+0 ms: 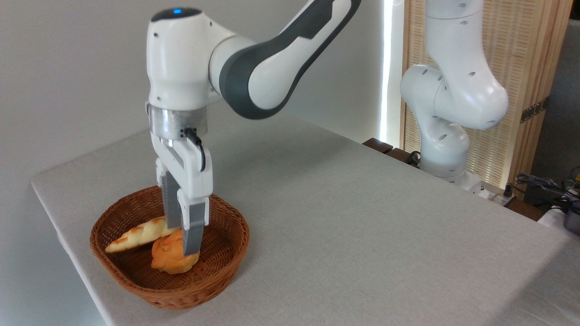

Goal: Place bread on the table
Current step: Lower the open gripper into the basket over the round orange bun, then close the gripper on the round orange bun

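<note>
Reaching down from the upper left of the frame, the glossy white and grey arm (253, 68) is seen with its gripper (182, 240) lowered into the basket (217, 271) at the lower left. The two flat grey fingers (194, 231) are set on either side of the bun (170, 258): the nearer finger lies against the bun's right flank, the farther one is partly hidden behind it. The bun is not pinched between them, as the gripper is fully open. The bun is small, round and golden-orange, with a lobed top and a paler base, and it sits on the basket floor, inside the rim. Just beside it to the left, touching or nearly so, a long pale braided loaf (136, 236) with browned bumps is laid at a slant against the basket's inner wall. The basket is a shallow oval bowl of brown woven wicker with a ribbed weave. It stands on the table (362, 226), a broad rectangular top covered in light grey, finely textured cloth. At the upper right the arm's rounded white base (446, 136) is mounted at the table's far edge, before a pale slatted wooden panel (521, 68)
</note>
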Tool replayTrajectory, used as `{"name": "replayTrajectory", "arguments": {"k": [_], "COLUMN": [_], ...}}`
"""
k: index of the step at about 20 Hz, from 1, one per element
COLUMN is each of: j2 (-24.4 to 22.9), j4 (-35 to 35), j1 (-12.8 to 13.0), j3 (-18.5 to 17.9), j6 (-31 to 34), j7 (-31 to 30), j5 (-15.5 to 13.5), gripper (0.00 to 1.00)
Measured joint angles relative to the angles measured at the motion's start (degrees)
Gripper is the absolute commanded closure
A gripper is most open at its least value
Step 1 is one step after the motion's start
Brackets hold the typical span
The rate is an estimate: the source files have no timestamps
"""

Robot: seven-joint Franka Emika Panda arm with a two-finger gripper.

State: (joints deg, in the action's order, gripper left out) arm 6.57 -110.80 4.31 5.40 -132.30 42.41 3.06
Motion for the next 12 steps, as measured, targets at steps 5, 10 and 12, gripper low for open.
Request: {"name": "replayTrajectory", "arguments": {"k": [5, 10, 12], "j2": [1.04, 1.7, 1.86], "j4": [-0.72, -0.97, -0.99], "j1": [0.04, 0.04, 0.04], "j3": [1.4, 2.6, 2.94], "j6": [-0.57, -0.57, -0.57], "j7": [0.04, 0.05, 0.05], "j5": [4.83, 4.91, 4.91], "gripper": [0.0, 0.45, 0.55]}}
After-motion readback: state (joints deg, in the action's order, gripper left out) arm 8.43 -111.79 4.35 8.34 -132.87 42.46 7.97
